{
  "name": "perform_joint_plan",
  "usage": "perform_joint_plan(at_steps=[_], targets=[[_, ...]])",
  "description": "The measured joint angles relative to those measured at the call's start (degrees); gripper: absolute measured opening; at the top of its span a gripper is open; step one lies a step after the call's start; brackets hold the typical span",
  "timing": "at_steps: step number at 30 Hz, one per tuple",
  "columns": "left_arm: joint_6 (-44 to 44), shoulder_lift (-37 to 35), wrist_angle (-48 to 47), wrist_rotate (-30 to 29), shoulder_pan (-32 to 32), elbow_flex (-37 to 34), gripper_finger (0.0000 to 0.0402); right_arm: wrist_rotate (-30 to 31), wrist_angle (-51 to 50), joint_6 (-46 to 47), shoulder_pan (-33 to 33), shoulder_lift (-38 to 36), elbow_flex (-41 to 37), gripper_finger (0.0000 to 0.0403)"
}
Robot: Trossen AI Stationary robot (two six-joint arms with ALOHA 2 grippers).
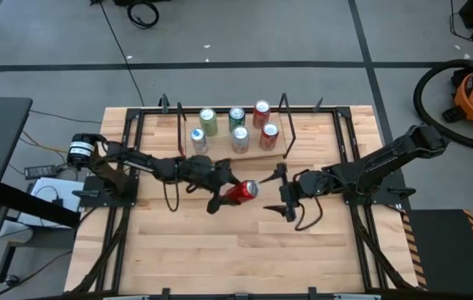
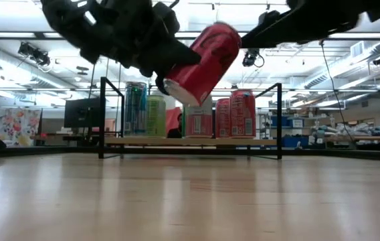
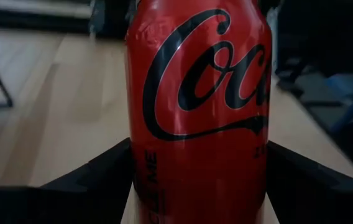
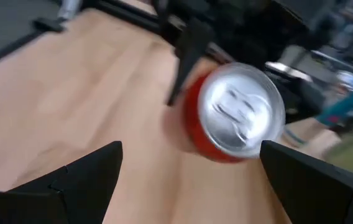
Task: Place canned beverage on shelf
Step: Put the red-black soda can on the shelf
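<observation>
A red cola can (image 1: 241, 192), tilted with its long axis pointing toward the open right gripper (image 1: 280, 192), hangs above the table's middle in the left gripper (image 1: 224, 193), whose fingers flank its sides. The shelf (image 1: 271, 152), holding six cans, lies just beyond toward the far edge.

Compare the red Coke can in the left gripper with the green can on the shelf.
The red Coke can hangs tilted above the table in the left gripper; the green can stands upright on the shelf. The Coke can is alone; the green can has neighbours. Both look like ordinary drink cans.
</observation>
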Motion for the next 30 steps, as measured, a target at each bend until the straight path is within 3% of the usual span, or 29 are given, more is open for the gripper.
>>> perform_joint_plan(at_steps=[5,13,21,25,30], targets=[[0.8,0.4,7.2,7.2,2.9,-2.0,0.0306,0.8,0.4,0.1,-3.0,0.7,3.4,0.0397],[6.6,0.6,10.2,9.9,3.6,-2.1,0.0306,-11.1,2.0,4.6,-8.4,1.3,5.9,0.0399],[8.7,0.6,13.0,9.8,6.5,-2.0,0.0306,-10.9,7.3,5.1,-8.7,1.2,5.9,0.0399],[8.7,0.6,15.1,9.6,7.2,-2.0,0.0306,-7.7,8.3,5.4,-7.8,1.2,5.9,0.0399],[9.1,0.6,17.5,9.7,7.1,-1.9,0.0307,-7.5,16.0,5.5,-7.6,4.8,6.0,0.0399]])
